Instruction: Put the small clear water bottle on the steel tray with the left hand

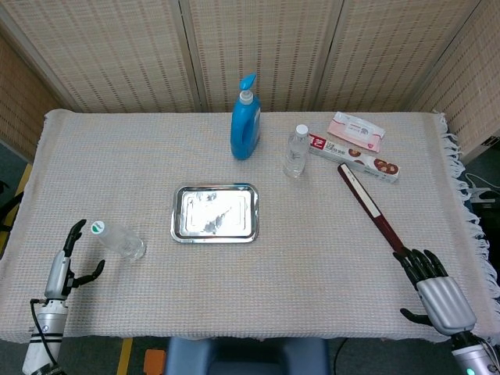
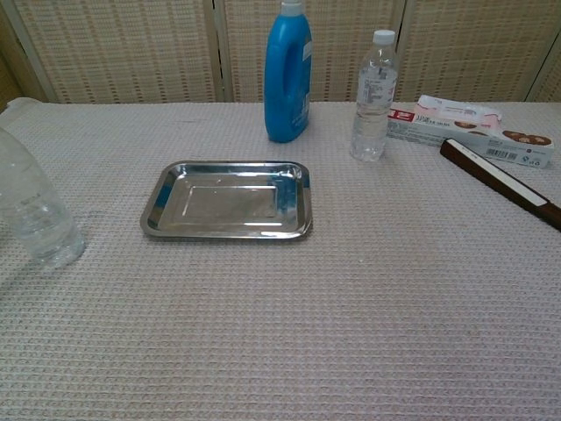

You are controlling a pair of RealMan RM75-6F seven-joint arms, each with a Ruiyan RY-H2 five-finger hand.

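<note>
Glossy steel tray [image 1: 215, 213] on a rough woven cloth [image 1: 312, 250], clear plastic bottle [image 1: 117, 238]

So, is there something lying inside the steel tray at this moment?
No. The steel tray holds nothing; only its shiny bare bottom shows, in both views. The small water bottle stands on the cloth to its left, apart from it. What is under the tray is hidden.

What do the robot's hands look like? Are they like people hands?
A bit! The left hand and right hand have thin black fingers and a black thumb. The back of each hand is a smooth silver-grey shell. A thin black cable runs by the left wrist. No sleeves or markings show.
</note>
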